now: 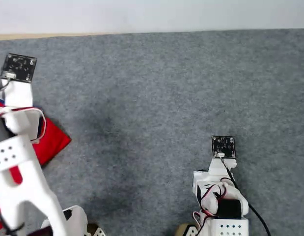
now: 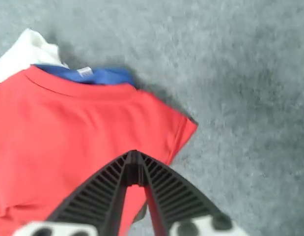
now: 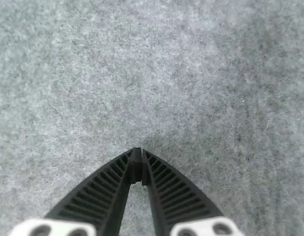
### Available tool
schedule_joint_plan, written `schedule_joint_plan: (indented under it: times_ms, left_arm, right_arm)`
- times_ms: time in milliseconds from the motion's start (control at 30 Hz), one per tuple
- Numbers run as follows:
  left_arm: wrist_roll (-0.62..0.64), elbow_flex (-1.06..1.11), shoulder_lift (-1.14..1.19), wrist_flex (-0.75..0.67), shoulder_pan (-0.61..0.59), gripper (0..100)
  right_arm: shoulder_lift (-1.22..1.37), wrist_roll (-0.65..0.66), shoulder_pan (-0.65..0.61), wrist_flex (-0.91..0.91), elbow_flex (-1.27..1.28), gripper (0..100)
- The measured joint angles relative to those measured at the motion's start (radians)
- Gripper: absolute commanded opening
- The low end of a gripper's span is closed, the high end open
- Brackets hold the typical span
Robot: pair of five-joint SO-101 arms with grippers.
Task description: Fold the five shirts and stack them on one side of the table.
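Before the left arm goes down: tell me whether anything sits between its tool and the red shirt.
Nothing visible does. The left tool hangs shut over the red shirt, which lies atop a blue shirt and a white shirt.

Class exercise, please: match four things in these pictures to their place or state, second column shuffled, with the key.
Things
1 red shirt
2 blue shirt
3 white shirt
4 right gripper

Place or state
A shut, above bare grey felt
B lies on top of the other two shirts
C strip showing along the red one's collar edge
D corner sticking out beyond the blue strip

Pairs: 1-B, 2-C, 3-D, 4-A
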Motion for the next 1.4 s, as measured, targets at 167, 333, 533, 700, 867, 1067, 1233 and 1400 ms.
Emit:
schedule_joint_plan:
  times_ms: [167, 333, 533, 700, 867, 1067, 1233, 1400]
  left_arm:
    - [0.000, 0.000, 0.160, 0.000, 0.000, 0]
    - [0.002, 0.000, 0.244, 0.000, 0.000, 0]
    - [0.003, 0.000, 0.273, -0.044, -0.002, 0]
    - [-0.005, 0.000, 0.321, -0.075, -0.002, 10]
    - [-0.005, 0.000, 0.393, -0.075, -0.002, 19]
    - [-0.009, 0.000, 0.450, -0.091, -0.034, 20]
    - [-0.006, 0.000, 0.502, -0.143, -0.069, 20]
    - [-0.032, 0.000, 0.562, -0.170, -0.075, 20]
  right_arm:
    - [0.000, 0.000, 0.000, 0.000, 0.000, 1.1]
    - [0.000, 0.000, 0.000, 0.000, 0.000, 1.1]
    - [0.000, 0.000, 0.000, 0.000, 0.000, 1.1]
    - [0.000, 0.000, 0.000, 0.000, 0.000, 1.1]
    - [0.000, 0.000, 0.000, 0.000, 0.000, 1.1]
    - [0.000, 0.000, 0.000, 0.000, 0.000, 1.0]
    - [0.000, 0.000, 0.002, 0.000, 0.000, 0.9]
    - [0.000, 0.000, 0.000, 0.000, 0.000, 0.9]
